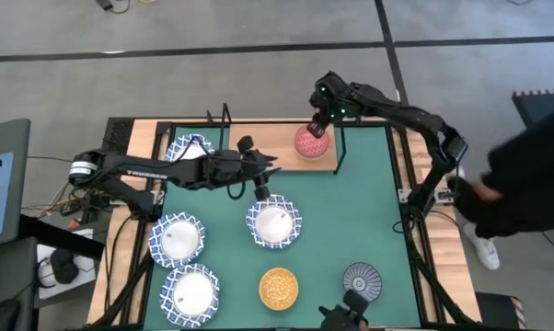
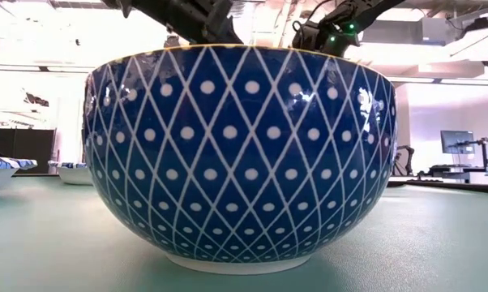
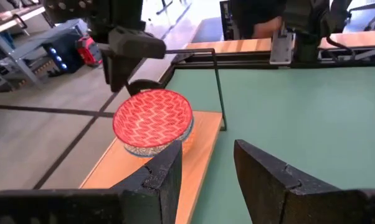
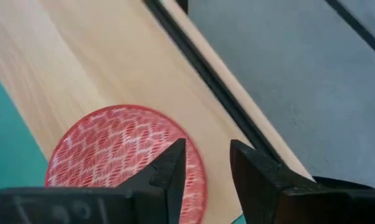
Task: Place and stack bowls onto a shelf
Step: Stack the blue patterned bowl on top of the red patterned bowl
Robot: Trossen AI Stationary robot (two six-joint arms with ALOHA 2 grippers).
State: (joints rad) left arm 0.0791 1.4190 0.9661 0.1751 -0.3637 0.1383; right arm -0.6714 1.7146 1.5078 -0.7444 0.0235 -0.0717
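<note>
The red bowl (image 1: 312, 141) (image 3: 153, 118) (image 4: 116, 149) rests on its foot at the right end of the light-wood shelf (image 1: 277, 138) (image 3: 194, 146). My right gripper (image 1: 317, 125) (image 4: 206, 165) hangs open just above the bowl's far rim; the rim and the board show between its fingers. My left gripper (image 1: 266, 165) (image 3: 206, 168) hovers open and empty by the shelf's near edge, pointing at the red bowl. Three large white bowls (image 1: 274, 223) (image 1: 177, 237) (image 1: 192, 290), an orange-yellow bowl (image 1: 278, 288) and a dark grey bowl (image 1: 362, 279) stand on the green mat (image 1: 351, 211). Another large bowl (image 1: 190, 149) stands by the shelf's left end.
A blue lattice bowl wall (image 2: 240, 154) fills the low view, hiding most of the table. Black wire supports (image 1: 340, 147) (image 3: 217, 87) rise at the shelf's ends. A person in dark clothes (image 1: 525, 175) stands beyond the table's right edge. Bare mat lies right of centre.
</note>
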